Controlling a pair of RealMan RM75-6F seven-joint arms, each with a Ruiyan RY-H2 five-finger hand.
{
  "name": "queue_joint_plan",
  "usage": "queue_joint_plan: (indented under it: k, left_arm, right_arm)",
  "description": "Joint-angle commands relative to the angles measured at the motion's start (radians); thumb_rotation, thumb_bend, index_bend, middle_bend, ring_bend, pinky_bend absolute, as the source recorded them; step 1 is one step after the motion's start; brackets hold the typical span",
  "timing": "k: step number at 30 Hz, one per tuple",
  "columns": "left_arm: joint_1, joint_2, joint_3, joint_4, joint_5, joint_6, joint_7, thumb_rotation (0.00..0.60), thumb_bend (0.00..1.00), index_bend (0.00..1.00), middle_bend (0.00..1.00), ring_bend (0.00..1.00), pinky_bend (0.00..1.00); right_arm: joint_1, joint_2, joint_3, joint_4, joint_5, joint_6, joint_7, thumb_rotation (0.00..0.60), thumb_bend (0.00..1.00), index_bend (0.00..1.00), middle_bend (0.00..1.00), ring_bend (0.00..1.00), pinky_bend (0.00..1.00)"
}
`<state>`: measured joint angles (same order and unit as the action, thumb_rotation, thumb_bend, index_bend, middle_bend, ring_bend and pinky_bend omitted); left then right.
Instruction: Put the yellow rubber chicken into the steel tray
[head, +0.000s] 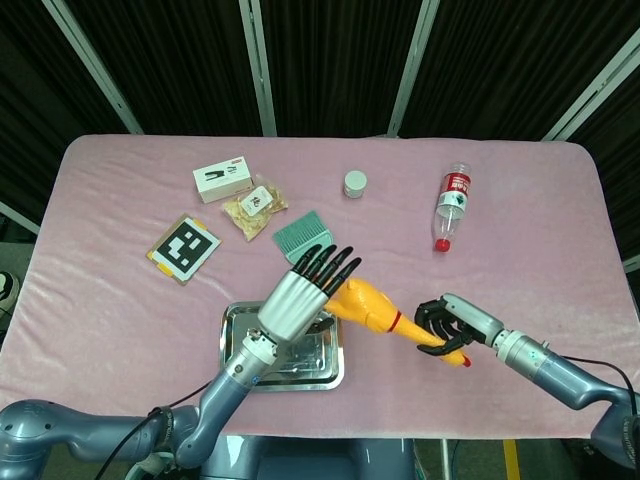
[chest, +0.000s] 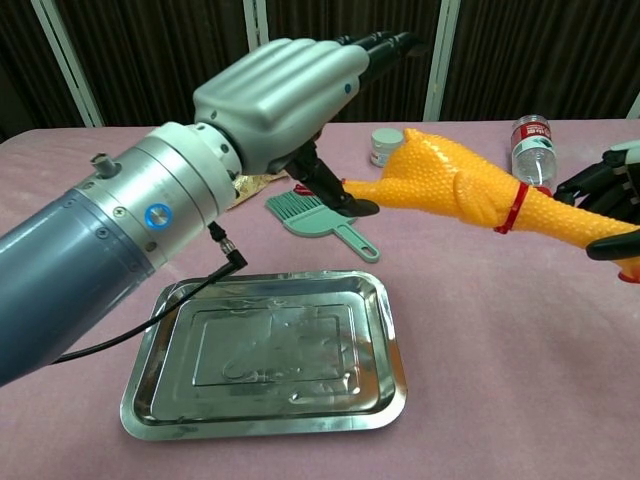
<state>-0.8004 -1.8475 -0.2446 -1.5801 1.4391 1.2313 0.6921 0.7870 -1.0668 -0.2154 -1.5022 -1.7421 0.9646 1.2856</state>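
Note:
The yellow rubber chicken hangs in the air, lying roughly level above the table just right of the steel tray. My right hand grips its neck end, past the red band. My left hand is above the tray with its fingers stretched out straight and apart, over the chicken's body end. Only its thumb lies close to the legs, and it holds nothing. The tray has nothing in it.
A green hand brush lies just beyond the tray. Further back are a plastic bottle, a small white jar, a white box, a snack bag and a marker card.

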Motion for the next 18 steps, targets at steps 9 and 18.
queue_joint_plan:
  k: [9,18]
  left_arm:
    - [0.115,0.302,0.064,-0.274,-0.063,-0.022,-0.12,0.6,0.0,0.0,0.05,0.07,0.12]
    - [0.19,0.489,0.122,-0.34,-0.034,-0.014,-0.267,0.6,0.0,0.04,0.08,0.07,0.12]
  right_arm:
    - [-0.005,-0.029,0.01,0.019,-0.006,0.008,-0.04,0.6,1.0,0.97,0.75,0.75,0.91]
    - [0.001,-0.066,0.028,0.022,-0.001,-0.002,-0.096,0.6,1.0,0.97,0.75,0.75,0.91]
